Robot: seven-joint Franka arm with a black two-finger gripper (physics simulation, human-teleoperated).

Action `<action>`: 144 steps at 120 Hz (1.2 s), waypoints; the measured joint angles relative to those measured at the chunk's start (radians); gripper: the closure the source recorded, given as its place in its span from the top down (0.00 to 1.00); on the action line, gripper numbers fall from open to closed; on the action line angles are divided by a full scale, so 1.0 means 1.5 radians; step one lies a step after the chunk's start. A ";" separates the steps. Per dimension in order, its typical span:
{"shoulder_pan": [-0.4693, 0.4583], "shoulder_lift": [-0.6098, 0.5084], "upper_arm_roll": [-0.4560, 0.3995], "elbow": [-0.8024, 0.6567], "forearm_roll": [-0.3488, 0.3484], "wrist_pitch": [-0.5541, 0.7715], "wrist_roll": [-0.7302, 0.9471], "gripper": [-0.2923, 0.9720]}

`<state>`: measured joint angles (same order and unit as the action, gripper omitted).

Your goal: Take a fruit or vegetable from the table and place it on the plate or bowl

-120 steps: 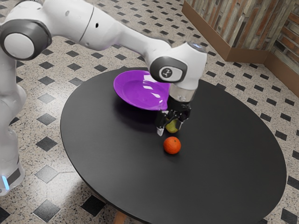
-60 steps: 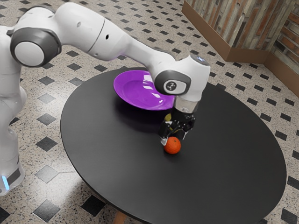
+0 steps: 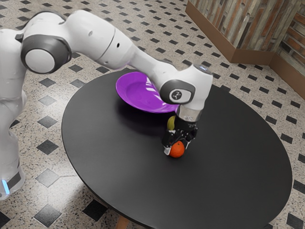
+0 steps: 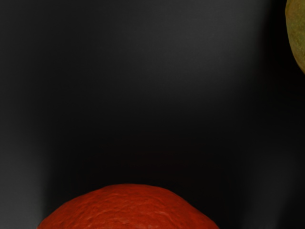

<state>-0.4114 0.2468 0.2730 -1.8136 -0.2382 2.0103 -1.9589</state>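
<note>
One orange under the pincer.

We look down on a round table with a matte black top, which takes soft, pale reflections of the light. Under its near edge we see a bit of a wooden leg. Around it spreads the floor, pale speckled tiles with small black diamonds at their corners. At the exterior view's upper right stands a wall clad in upright weathered planks, with a plain brown wooden baseboard along its foot. In the wrist view we see the same dark tabletop, dimly lit.
</note>
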 joint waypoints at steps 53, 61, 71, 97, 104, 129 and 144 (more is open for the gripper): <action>-0.008 -0.010 0.002 0.000 -0.005 0.008 0.016 0.51; -0.010 -0.028 0.004 0.001 -0.002 0.008 0.016 0.51; -0.011 -0.070 0.014 0.001 0.026 0.007 0.016 0.51; -0.014 -0.154 0.155 0.001 0.085 -0.009 0.014 0.51; 0.024 -0.153 0.167 0.000 0.087 -0.012 0.014 0.51; 0.161 -0.142 0.174 0.000 0.089 -0.017 0.019 0.51; 0.153 -0.136 0.173 0.000 0.089 -0.018 0.021 0.51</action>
<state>-0.1826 0.0421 0.5321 -1.8133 -0.1043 1.9839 -1.9276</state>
